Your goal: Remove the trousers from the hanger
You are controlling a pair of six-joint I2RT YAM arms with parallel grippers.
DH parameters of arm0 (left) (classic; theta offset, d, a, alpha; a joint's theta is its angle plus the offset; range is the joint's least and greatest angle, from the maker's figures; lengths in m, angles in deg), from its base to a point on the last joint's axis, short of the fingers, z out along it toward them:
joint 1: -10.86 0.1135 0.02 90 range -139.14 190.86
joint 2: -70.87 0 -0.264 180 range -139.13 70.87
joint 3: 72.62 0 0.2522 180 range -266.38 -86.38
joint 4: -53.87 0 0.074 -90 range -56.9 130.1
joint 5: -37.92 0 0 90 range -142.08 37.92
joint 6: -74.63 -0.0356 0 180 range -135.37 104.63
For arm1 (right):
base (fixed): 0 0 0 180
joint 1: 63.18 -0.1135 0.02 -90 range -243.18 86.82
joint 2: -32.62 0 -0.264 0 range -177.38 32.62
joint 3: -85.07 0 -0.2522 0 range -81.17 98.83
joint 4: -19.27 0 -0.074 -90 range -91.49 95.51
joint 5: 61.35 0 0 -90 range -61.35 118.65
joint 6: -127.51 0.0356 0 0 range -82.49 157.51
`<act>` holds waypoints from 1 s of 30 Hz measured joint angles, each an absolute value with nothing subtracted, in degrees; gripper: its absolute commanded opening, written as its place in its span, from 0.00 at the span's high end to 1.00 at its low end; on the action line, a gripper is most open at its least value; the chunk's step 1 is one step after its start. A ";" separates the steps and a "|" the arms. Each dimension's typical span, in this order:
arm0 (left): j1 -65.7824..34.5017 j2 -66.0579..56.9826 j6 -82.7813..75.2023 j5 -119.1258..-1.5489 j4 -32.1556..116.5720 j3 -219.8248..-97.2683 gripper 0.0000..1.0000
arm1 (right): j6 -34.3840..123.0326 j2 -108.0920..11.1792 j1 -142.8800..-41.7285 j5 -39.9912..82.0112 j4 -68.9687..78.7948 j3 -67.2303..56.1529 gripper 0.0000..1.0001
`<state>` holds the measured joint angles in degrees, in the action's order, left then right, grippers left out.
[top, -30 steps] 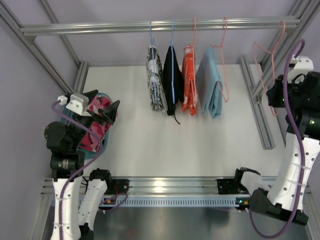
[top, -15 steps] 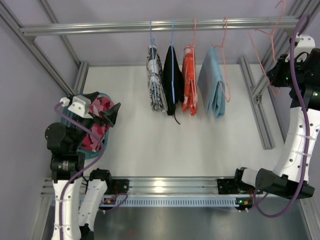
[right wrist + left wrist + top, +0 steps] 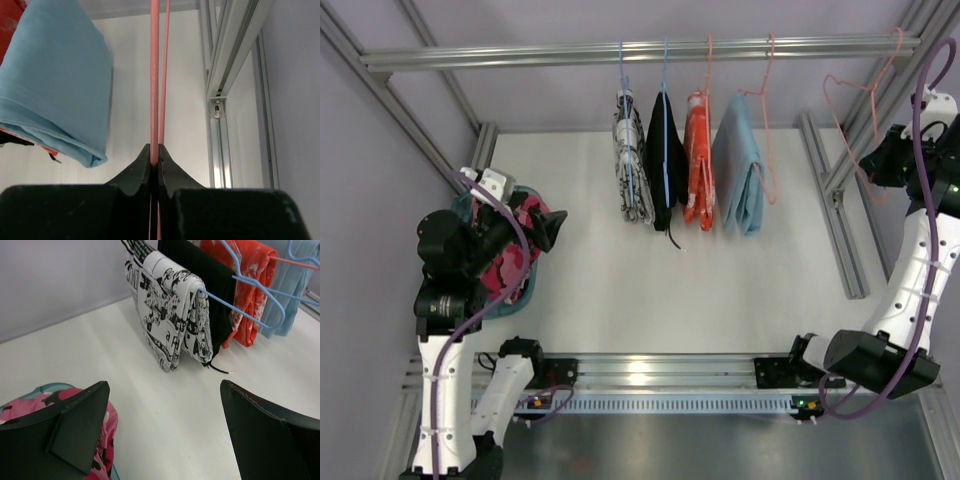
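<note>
The white table (image 3: 620,290) fills the middle of the top view, and an aluminium rail (image 3: 520,52) crosses above its far edge. Four garments hang from the rail in a tight row. From left to right they are the white printed trousers (image 3: 170,310), a black garment (image 3: 666,160), an orange garment (image 3: 698,165) and a light blue garment (image 3: 740,175). The white printed trousers are folded over a blue hanger (image 3: 240,309), just beside the black garment. At the table's left edge the pink trousers (image 3: 27,407) lie bunched in a teal container (image 3: 512,303), off any hanger. The left gripper (image 3: 164,390) hovers right over them with its jaws spread wide and nothing between them. Its left finger covers part of the pink cloth. The white printed trousers hang ahead of it, well apart across bare table. Far to the right, the raised right gripper (image 3: 154,150) is clenched on the wire of a bare pink hanger (image 3: 154,75). The hanger's hook sits near the rail's right end, but whether it rests on the rail cannot be told.
</note>
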<state>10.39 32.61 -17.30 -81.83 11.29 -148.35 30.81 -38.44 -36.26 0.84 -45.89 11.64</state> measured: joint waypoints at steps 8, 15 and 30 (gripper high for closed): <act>10.39 29.70 -18.18 -81.33 3.55 -151.11 0.01 | 29.15 -38.71 -34.49 -1.48 -43.05 8.47 0.63; 10.39 29.15 -18.05 -81.16 0.58 -151.94 0.01 | 27.58 -38.44 -33.94 -3.14 -43.99 6.77 0.15; 10.39 26.01 -4.67 -87.19 2.78 -153.77 0.02 | 27.51 -18.75 -33.75 -6.22 -50.76 3.56 0.01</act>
